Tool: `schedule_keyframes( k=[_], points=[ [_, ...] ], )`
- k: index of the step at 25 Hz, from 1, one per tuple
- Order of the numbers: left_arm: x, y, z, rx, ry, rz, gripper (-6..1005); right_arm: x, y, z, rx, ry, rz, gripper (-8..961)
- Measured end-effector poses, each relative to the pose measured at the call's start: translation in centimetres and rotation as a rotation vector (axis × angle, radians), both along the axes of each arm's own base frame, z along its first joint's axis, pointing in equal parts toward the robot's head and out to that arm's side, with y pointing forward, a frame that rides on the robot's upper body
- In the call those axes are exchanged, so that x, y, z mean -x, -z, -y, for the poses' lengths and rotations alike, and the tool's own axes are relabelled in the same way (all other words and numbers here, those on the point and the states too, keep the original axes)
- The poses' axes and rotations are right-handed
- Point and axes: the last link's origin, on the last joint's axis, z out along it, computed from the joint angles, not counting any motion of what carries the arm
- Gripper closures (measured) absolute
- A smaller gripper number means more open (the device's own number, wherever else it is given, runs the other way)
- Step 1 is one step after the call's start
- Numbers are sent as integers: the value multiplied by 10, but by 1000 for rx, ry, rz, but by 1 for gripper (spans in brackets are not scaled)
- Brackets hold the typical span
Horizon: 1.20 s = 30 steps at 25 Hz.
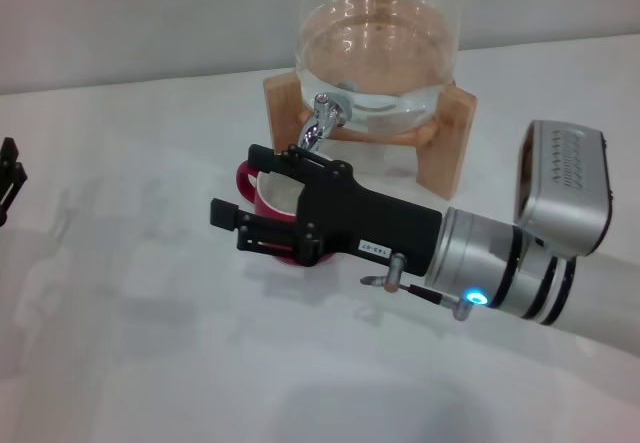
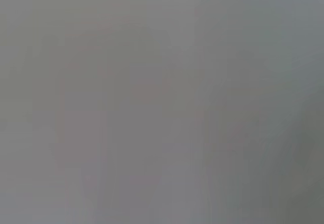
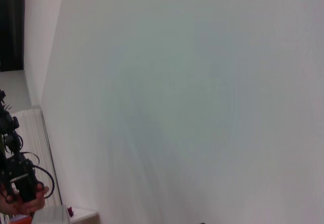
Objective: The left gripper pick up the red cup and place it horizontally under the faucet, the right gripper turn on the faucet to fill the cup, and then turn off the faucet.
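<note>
The red cup (image 1: 268, 195) stands upright on the white table (image 1: 130, 343), right beneath the faucet (image 1: 322, 120). The right gripper (image 1: 242, 187) hangs over the cup with fingers spread apart; the left gripper (image 1: 8, 178) sits at the table's far left edge, its fingers impossible to read.

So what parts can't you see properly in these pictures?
- Red cup: head view, mostly hidden behind the right gripper, so any water inside is unseen.
- Faucet: head view, its spout tip is covered by the right gripper.
- Glass jar: head view, its top is cut off by the edge.
- Left gripper: head view, only a sliver shows at the edge.
- Left wrist view: all grey blur.
- Right wrist view: mostly a blank white surface.
</note>
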Motion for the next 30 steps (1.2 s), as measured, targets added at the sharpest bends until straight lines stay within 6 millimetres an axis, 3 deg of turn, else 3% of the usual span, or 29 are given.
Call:
schedule_keyframes(
  k=[30],
  points=[
    [0, 0, 0, 1, 2, -1, 127, -4, -3, -10, -27, 42, 13, 98]
  ],
)
